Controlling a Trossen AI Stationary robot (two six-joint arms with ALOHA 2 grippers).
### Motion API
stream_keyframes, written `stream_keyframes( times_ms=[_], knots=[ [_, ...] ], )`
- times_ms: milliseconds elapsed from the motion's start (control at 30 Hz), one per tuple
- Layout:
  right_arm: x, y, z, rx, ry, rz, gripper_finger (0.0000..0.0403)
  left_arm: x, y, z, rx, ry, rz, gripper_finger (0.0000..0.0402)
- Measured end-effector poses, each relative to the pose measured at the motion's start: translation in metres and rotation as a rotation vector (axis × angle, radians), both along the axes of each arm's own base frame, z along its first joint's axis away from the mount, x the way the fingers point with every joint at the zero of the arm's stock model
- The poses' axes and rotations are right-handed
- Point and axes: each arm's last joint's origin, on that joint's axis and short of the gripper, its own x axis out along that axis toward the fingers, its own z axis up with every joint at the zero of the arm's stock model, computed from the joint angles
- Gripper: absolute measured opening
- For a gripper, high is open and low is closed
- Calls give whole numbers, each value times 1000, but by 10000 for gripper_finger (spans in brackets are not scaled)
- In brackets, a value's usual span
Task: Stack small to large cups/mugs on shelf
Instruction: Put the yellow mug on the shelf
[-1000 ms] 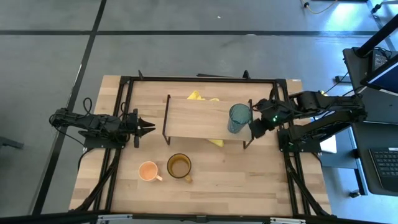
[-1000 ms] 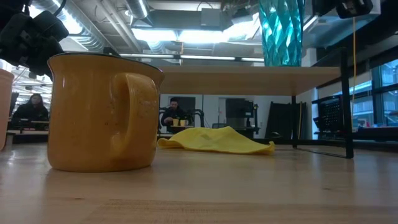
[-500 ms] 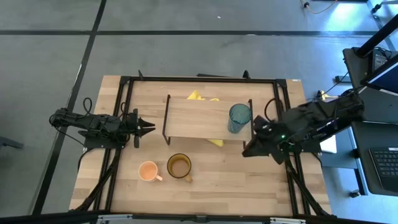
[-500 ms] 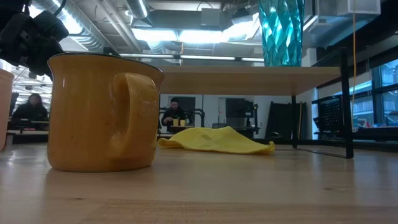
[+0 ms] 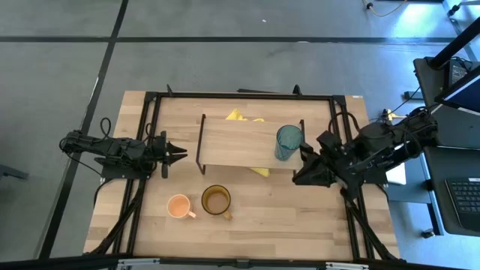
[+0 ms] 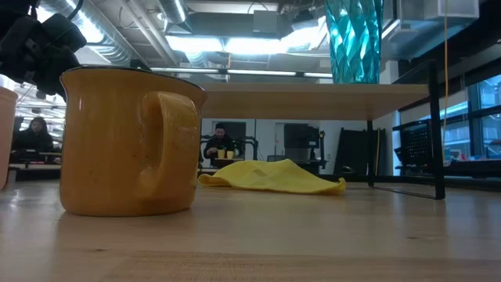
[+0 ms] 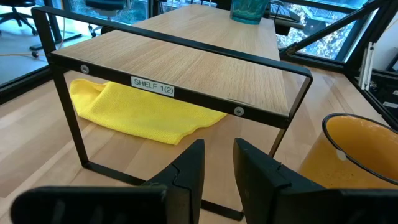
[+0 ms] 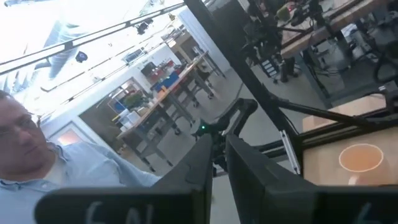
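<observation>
The teal ribbed tumbler (image 5: 289,142) stands upright on the right end of the light-wood shelf (image 5: 240,142); it also shows in the low view (image 6: 354,39) and the left wrist view (image 7: 250,9). The small orange mug (image 5: 178,206) and the amber mug (image 5: 216,200) stand upright on the tabletop near the shelf's near side, handles toward the near right. My right gripper (image 5: 298,177) is slightly open and empty just off the shelf's near right corner, clear of the tumbler. My left gripper (image 5: 182,154) is slightly open and empty, left of the shelf.
A yellow cloth (image 6: 270,176) lies on the table under the shelf, sticking out at its far and near sides. Black frame rails (image 5: 240,96) run round the table. The amber mug fills the low view's left (image 6: 129,141). A person (image 8: 37,155) shows beyond the table.
My right gripper has drawn away from the tumbler on the shelf's right end, going toward the table's near edge and up, and has tipped. The tumbler stays upright on the shelf. The mugs have not moved.
</observation>
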Motion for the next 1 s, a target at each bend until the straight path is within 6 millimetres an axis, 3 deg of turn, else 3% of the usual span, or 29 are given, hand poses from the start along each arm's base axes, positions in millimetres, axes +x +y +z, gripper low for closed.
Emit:
stream_keyframes(
  times_ms=[333, 600, 767, 1000],
  knots=[
    [1, -3, 2, -27, -38, -39, 49, 0, 0, 0, 1, 0, 0, 79],
    [2, -5, 1, -26, -28, -89, 49, 0, 0, 0, 104, 17, -31, 79],
    [2, -5, 1, -26, -27, -96, 49, 0, 0, 1, -74, -32, 33, 79],
    [2, -6, 1, -23, -23, -139, 48, 2, 3, 18, -244, -247, 149, 79]
  ],
)
